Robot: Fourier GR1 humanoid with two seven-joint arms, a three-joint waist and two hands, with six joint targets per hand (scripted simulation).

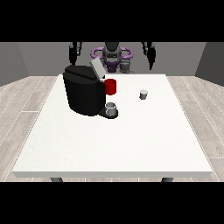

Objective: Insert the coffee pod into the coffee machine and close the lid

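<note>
Coffee pod (143, 94) is sitting on the table (113, 144), well apart from the coffee machine (85, 89), whose lid (97, 69) is standing open. I am not grasping anything; both hands (151, 54) (74, 51) are hanging raised behind the machine, finger state untellable. Reaching for the pod is next, I judge.

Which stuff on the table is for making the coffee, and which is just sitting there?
For the job: coffee machine, its open lid, small pod on the table.
Just there: grey cup under the spout, red part on the machine's side.
</note>
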